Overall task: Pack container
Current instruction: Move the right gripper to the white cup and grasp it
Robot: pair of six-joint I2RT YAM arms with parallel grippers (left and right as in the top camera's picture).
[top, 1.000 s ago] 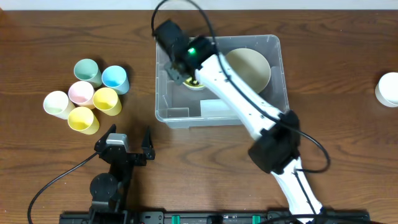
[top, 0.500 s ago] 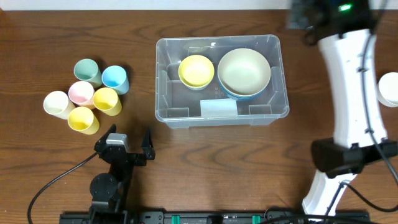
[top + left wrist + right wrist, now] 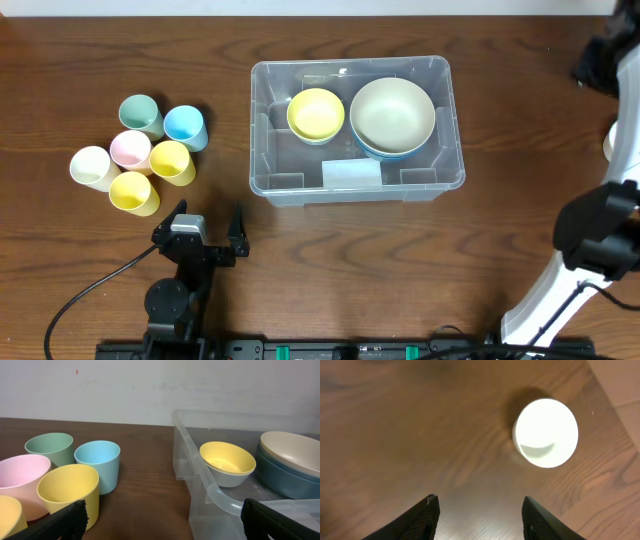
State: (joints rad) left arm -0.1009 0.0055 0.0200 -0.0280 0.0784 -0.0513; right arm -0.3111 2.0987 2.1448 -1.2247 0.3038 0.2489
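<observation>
Although the right arm runs off the upper right of the overhead view, its wrist view shows the right pincer (image 3: 482,515) half open over brown wood, a white cup (image 3: 546,432) at upper right — the left pincer (image 3: 208,225), lower left, gapes wide. The container (image 3: 258,130) sits upper centre on the wood-grain counter (image 3: 100,280), a pale wall (image 3: 125,385) behind; its pale label (image 3: 351,173) is too blurred to read.

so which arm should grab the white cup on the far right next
Right, probably: the right gripper hangs open near the white cup, while the left gripper sits beyond the container.
</observation>
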